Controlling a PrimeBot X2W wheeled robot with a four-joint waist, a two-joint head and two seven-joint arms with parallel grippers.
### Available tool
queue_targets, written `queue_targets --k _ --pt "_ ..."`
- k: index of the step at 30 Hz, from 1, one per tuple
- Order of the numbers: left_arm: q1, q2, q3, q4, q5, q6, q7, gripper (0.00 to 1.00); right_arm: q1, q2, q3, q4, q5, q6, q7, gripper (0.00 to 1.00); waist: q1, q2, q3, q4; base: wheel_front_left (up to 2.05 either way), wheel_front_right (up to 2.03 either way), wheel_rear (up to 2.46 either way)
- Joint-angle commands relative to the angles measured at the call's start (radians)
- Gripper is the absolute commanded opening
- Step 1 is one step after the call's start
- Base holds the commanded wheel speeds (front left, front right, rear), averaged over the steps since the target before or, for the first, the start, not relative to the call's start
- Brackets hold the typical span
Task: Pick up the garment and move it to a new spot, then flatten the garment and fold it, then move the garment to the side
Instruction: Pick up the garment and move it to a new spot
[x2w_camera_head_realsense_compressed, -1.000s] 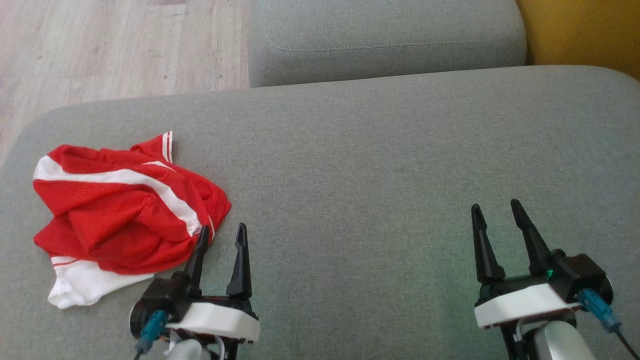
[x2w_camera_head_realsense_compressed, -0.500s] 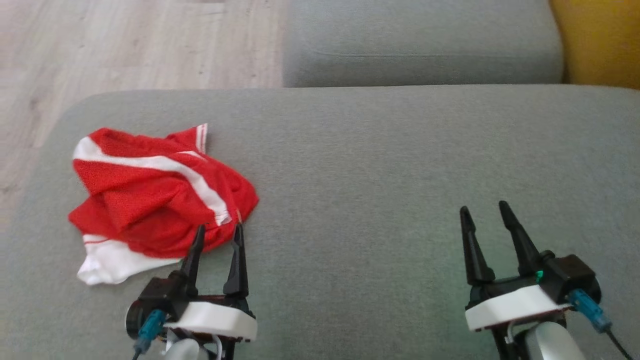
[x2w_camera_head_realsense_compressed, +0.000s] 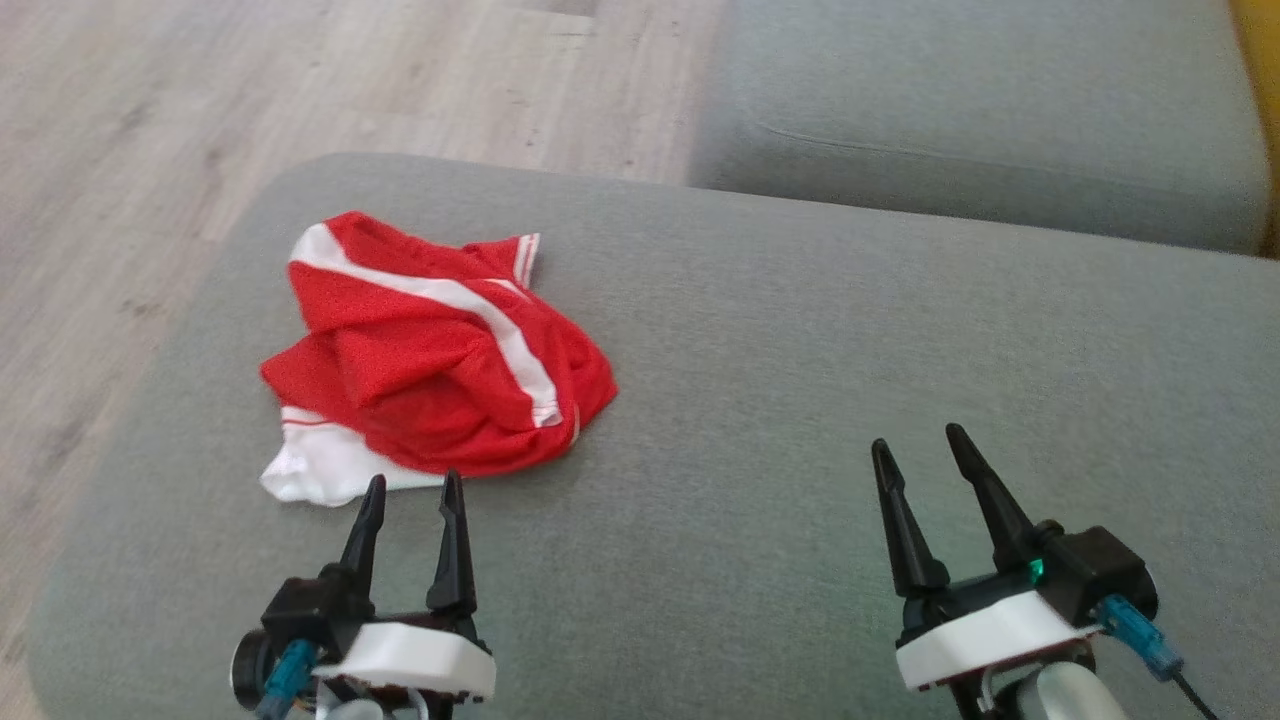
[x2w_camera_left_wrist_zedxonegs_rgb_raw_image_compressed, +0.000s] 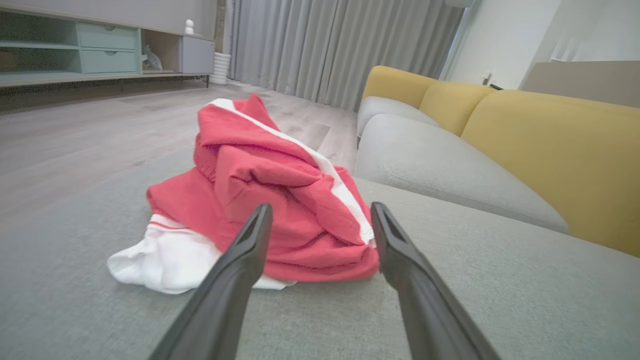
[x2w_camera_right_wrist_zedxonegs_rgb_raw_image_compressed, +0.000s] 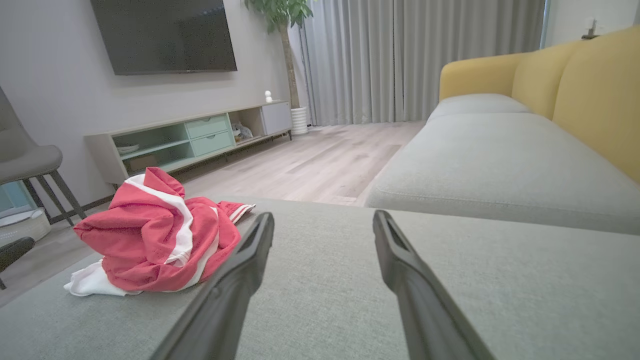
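Task at its outset: garment (x2w_camera_head_realsense_compressed: 440, 340) not yet picked up.
Lies crumpled on the left part of the cushion (x2w_camera_head_realsense_compressed: 800, 380); left gripper (x2w_camera_head_realsense_compressed: 414, 476) over the cushion's near-left edge, jaws apart and empty, right gripper (x2w_camera_head_realsense_compressed: 917, 435) over its near-right, likewise apart. Leaves lifting, moving, flattening, folding and setting aside to do. Differs from the earlier frame by a turned head camera; same crumple, same spread jaws.

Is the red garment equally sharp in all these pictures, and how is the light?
Head view: slightly soft all over, the garment vivid red. Left wrist view: wide-angle stretch, the left gripper's fingers looming large, garment paler pink. Right wrist view: crisp, soft daylight through the curtains, no glare.
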Motion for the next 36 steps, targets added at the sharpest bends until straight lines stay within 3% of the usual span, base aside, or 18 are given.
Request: queue_targets --k 1,13,21,25,29,32,36 --pt "-0.028 -0.001 0.033 -0.026 0.012 0.003 -0.01 1.0 -0.018 -0.008 0.025 -0.033 0.01 -0.001 -0.011 1.0 0.0 0.0 -0.006 0.024 0.0 0.0 0.0" --pt "-0.021 -0.001 0.045 -0.027 0.017 0.004 -0.01 1.0 -0.003 -0.008 0.067 -0.03 0.023 -0.001 -0.011 1.0 0.0 0.0 -0.009 0.115 0.0 0.0 0.0" --pt "-0.043 0.016 0.056 -0.024 0.03 -0.009 -0.01 1.0 -0.016 -0.008 0.085 -0.031 0.015 -0.001 -0.011 1.0 0.0 0.0 0.014 0.107 0.0 0.0 0.0" --pt "-0.147 0.078 0.044 -0.014 0.057 -0.046 0.027 1.0 -0.035 -0.008 0.079 -0.035 0.001 -0.001 -0.011 1.0 0.0 0.0 0.056 0.079 0.0 0.0 0.0" --pt "-0.316 0.165 0.017 0.008 0.072 -0.111 0.152 1.0 -0.057 -0.008 0.063 -0.038 -0.016 -0.001 -0.011 1.0 0.0 0.0 0.11 0.048 0.0 0.0 0.0" --pt "-0.454 0.246 -0.045 0.035 0.083 -0.147 0.27 1.0 -0.076 -0.008 0.059 -0.039 -0.028 -0.001 -0.011 1.0 0.0 0.0 0.153 0.021 0.0 0.0 0.0" --pt "-0.6 0.355 -0.189 0.069 0.071 -0.156 0.42 1.0 -0.104 -0.008 0.055 -0.041 -0.034 -0.001 -0.011 1.0 0.0 0.0 0.202 -0.014 0.0 0.0 0.0"
